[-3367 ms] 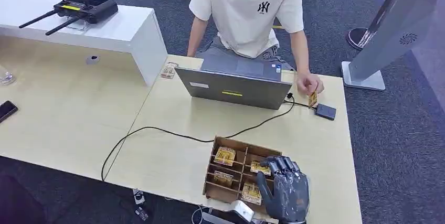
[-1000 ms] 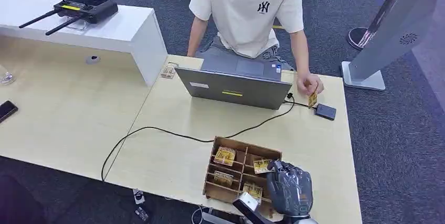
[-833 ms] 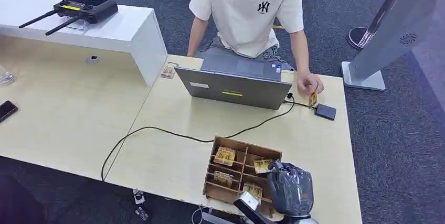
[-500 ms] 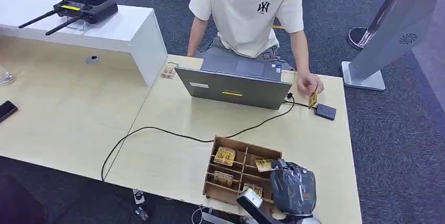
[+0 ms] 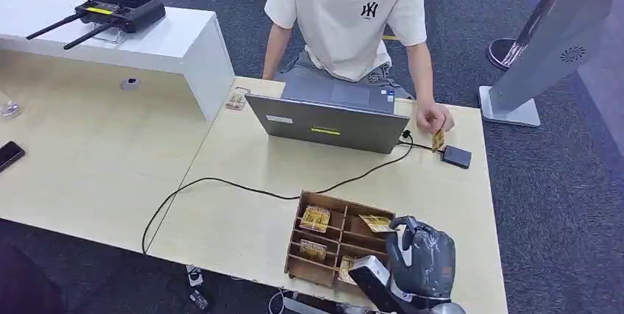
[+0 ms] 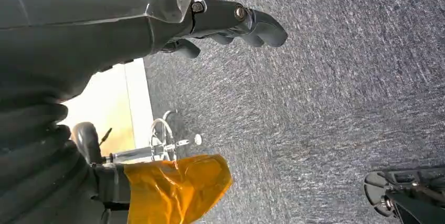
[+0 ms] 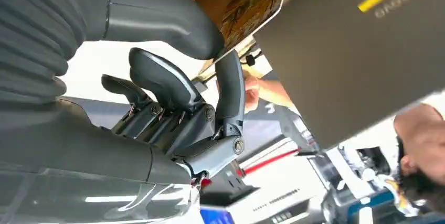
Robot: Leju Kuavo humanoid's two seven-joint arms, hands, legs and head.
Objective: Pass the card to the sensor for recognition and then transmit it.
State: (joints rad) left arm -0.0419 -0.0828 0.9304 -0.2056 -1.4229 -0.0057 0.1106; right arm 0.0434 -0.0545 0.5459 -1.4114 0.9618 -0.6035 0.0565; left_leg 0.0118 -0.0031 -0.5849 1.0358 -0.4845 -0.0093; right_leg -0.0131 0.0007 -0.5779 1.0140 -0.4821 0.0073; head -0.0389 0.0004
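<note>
My right hand (image 5: 421, 259) hovers at the far right corner of the wooden sorting box (image 5: 346, 204) and pinches a yellow printed card (image 5: 375, 223) between thumb and a finger. The right wrist view has the same card (image 7: 254, 3) clamped under the thick thumb of that hand (image 7: 173, 87), its edge raised toward the laptop lid. The dark square sensor (image 5: 457, 157) lies at the table's far right, wired to the laptop. A person's hand holds another card (image 5: 438, 140) upright beside it. My left hand (image 6: 231, 22) hangs over the carpet, fingers apart and holding nothing.
A grey laptop (image 5: 327, 124) stands open at the far side, with a person seated behind it. A black cable (image 5: 221, 182) snakes across the table from the laptop. More cards (image 5: 315, 218) sit in the box's compartments. A white desk with a remote controller (image 5: 118, 9) stands at the left.
My right hand has closed on a card in the box and lifted it out, drifting to the right and rotating. The person and the sensor have not moved.
</note>
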